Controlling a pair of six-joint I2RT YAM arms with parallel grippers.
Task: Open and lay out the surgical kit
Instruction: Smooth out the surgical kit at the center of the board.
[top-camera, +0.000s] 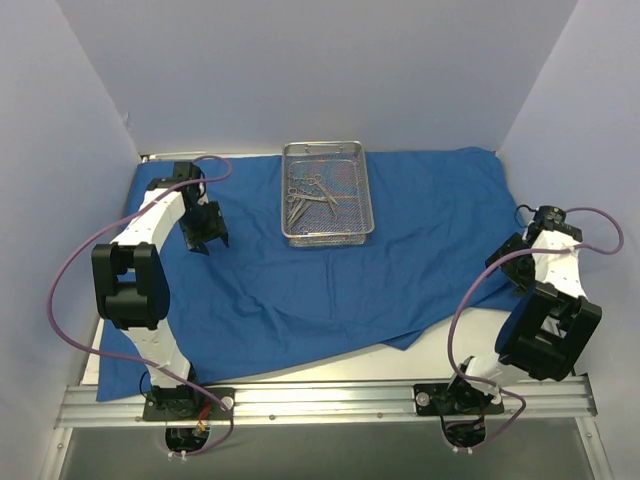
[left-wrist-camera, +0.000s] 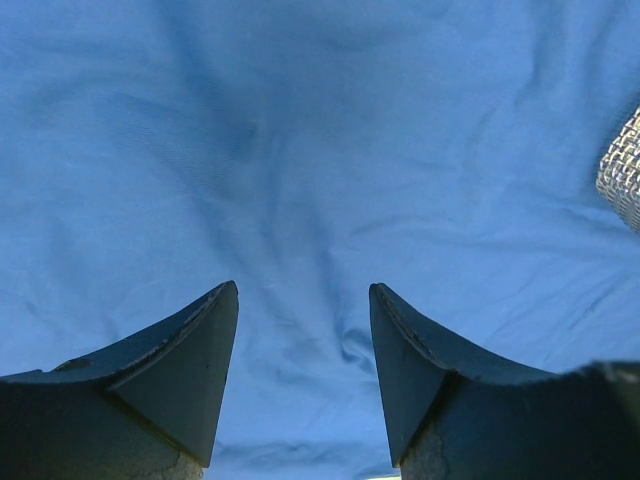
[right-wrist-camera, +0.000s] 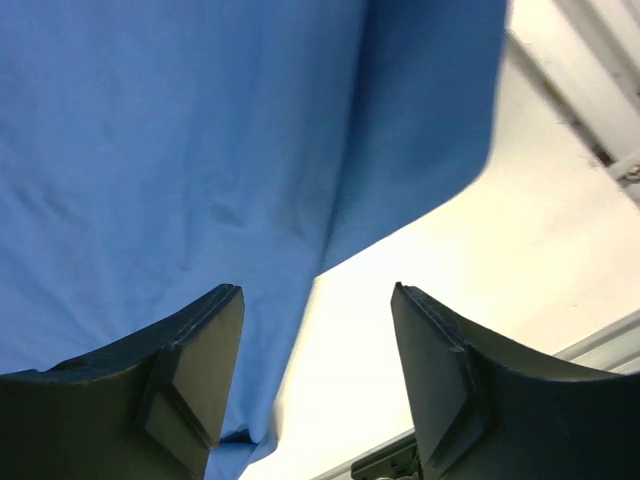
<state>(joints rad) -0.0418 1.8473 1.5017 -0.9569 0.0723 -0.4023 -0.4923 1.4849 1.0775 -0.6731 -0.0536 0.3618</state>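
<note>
Wrap (top-camera: 400, 250) lay unfolded flat; instruments (top-camera: 308, 195), not yet laid out, sat in tray (top-camera: 325, 240) right of left gripper (left-wrist-camera: 303, 290), jaws parted, empty; right gripper (right-wrist-camera: 318, 290) likewise.

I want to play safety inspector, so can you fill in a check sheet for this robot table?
Surface: white table, mostly covered by the spread blue cloth wrap.
Job's things: wire-mesh tray on the cloth at the far side; thin silver instruments lie inside it.
Clutter: nothing seen.
Grippers: left gripper open above the cloth, empty; right gripper open over the cloth's edge, empty.
Cables: a purple cable loops beside each arm.
Surroundings: pale walls on three sides; metal rail at the near edge.
</note>
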